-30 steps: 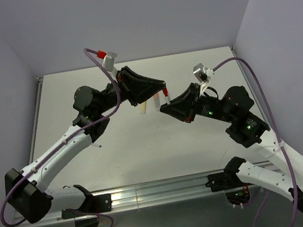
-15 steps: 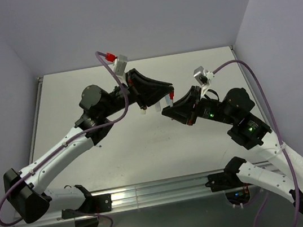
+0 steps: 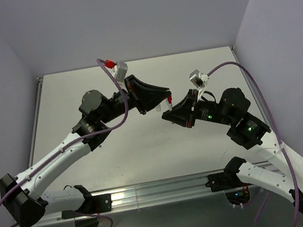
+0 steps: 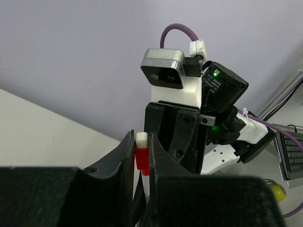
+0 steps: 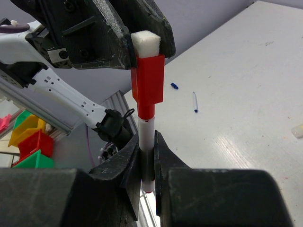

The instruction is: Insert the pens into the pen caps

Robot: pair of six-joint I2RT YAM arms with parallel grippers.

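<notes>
My left gripper [image 4: 141, 142] is shut on the red pen cap [image 4: 142, 160], which has a white end block. My right gripper [image 5: 147, 147] is shut on a thin white pen [image 5: 146, 135] and holds it upright. In the right wrist view the red cap [image 5: 148, 85] sits over the pen's upper end, with the left fingers [image 5: 118, 33] clamped on it. In the top view the two grippers meet above the table's middle: left [image 3: 166, 95], right [image 3: 166, 113], red cap [image 3: 169, 100] between them. A thin white pen with a dark-blue tip [image 5: 194, 101] and a tiny dark-blue cap [image 5: 174, 86] lie on the table.
The white table [image 3: 117, 153] lies below both raised arms. A pale object [image 5: 297, 130] lies at the right edge of the right wrist view. Coloured bins [image 5: 28, 137] stand off the table beyond the left arm's base. The stubby markers are mostly hidden behind the left gripper.
My left gripper has moved right and down toward the right gripper with the red cap. The right gripper sank slightly. The cap now sits over the pen's end.
</notes>
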